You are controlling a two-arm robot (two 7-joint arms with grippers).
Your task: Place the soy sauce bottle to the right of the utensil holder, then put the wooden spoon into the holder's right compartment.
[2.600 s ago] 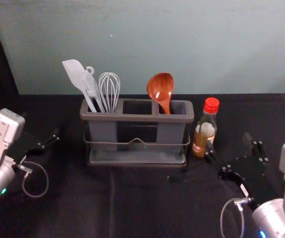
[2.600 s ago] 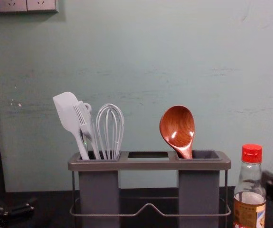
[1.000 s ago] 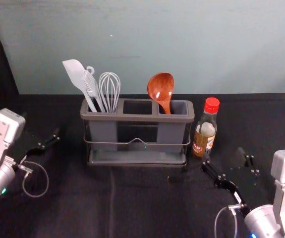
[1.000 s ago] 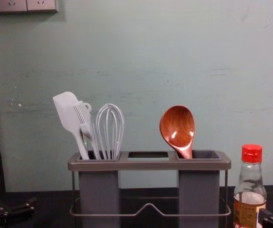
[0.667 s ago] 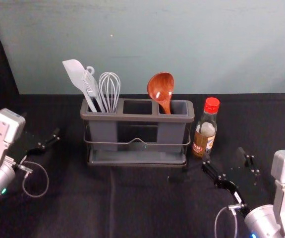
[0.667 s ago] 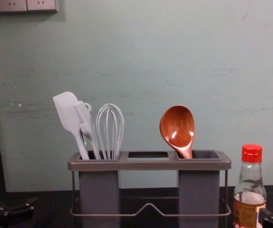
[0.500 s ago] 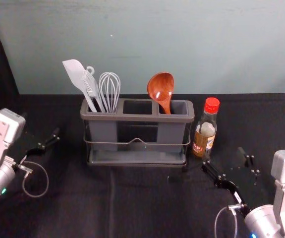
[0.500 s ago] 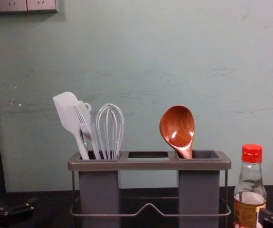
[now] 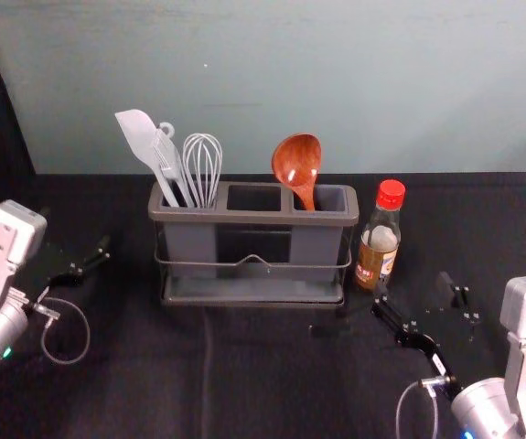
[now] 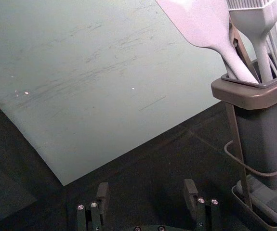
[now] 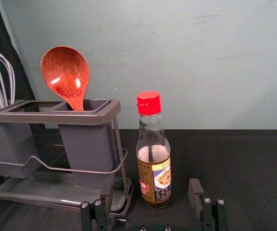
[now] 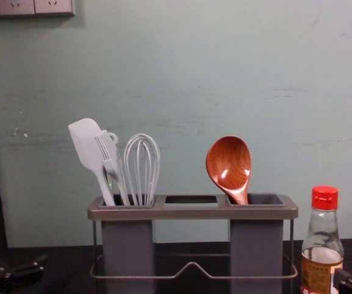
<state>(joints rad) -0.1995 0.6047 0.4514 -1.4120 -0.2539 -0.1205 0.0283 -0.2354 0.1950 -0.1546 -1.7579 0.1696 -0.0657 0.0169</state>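
The soy sauce bottle, red-capped, stands upright just right of the grey utensil holder. In the holder's right compartment leans the wooden spoon, bowl up; the chest view shows the same spoon. My right gripper is low on the near side of the bottle, open and holding nothing. In its wrist view the right gripper has its fingers spread wide, with the bottle beyond them. My left gripper waits left of the holder; in its wrist view the left gripper is open and empty.
A white spatula, a brush and a whisk stand in the holder's left compartment. Behind the black-covered table rises a pale green wall. A wire frame surrounds the holder's lower part.
Since the oldest frames, my right gripper has come down lower near the bottle. Over the last second both arms have stayed still; bottle, spoon and holder stand unchanged.
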